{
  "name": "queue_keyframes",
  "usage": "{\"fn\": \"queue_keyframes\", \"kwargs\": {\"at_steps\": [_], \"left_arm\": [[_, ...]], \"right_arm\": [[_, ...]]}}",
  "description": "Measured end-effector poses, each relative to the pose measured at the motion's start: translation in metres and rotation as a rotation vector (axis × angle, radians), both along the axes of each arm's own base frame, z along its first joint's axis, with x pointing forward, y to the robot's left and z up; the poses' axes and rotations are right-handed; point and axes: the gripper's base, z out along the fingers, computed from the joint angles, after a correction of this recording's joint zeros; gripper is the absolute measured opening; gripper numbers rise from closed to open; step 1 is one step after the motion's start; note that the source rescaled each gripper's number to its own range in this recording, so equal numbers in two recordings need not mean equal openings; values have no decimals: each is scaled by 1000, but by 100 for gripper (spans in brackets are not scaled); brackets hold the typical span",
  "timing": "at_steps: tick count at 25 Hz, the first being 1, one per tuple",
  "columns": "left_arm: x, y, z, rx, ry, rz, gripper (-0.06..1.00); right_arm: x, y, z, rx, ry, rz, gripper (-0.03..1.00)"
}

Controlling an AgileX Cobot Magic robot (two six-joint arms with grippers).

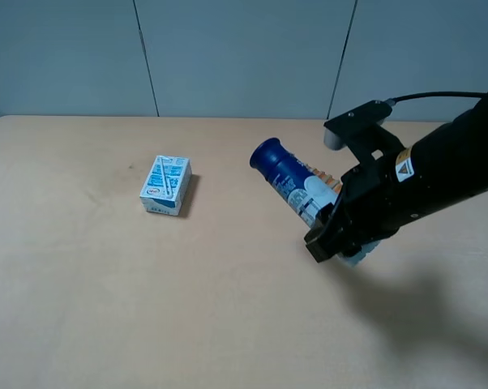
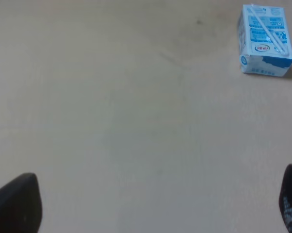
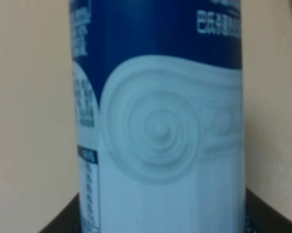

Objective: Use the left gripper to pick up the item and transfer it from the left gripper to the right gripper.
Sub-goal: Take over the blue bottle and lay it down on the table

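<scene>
One bottle, the item (image 1: 288, 180), sits in the right gripper (image 1: 340, 240), whose jaws are pinched on its white lower body. The blue cap end sticks out tilted toward the far-left corner of the tabletop (image 1: 82, 308). Judging by the shadow near the right edge, the bottle is off the surface, over the right half and nearer the far edge. The right wrist view is filled by the label and shows black jaw parts on both sides at the base, which fits a low grip. The left gripper (image 2: 153, 206) is spread wide with only bare tabletop between its fingertips (image 2: 15, 206), and it is out of the exterior view. So the handover reads as done, with the step in hand being lowering the bottle to set it on the table. Since the grip is low and most of the bottle overhangs, the right arm should move slowly, avoid wrist flicks, and hold the clamp firm so the bottle doesn't pivot in the jaws. The left arm should stay clear of the right side. Count: one bottle, one blue-white carton (image 1: 165, 185) lying flat left of centre and well apart from the bottle, two grippers. An orange-brown sliver (image 1: 331, 177) just behind the bottle is too hidden to identify.
</scene>
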Motion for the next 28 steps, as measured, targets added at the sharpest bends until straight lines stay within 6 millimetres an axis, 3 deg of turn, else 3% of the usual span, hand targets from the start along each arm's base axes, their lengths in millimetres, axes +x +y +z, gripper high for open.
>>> {"fn": "queue_keyframes", "kwargs": {"at_steps": [6, 9, 20, 28], "left_arm": [[0, 0, 0, 0, 0, 0, 96], [0, 0, 0, 0, 0, 0, 96], [0, 0, 0, 0, 0, 0, 96], [0, 0, 0, 0, 0, 0, 96]], "right_arm": [[-9, -6, -17, -30, -7, 80, 0], [-6, -3, -21, -27, -32, 101, 0], [11, 9, -67, -101, 6, 120, 0], [14, 11, -83, -130, 36, 121, 0]]}}
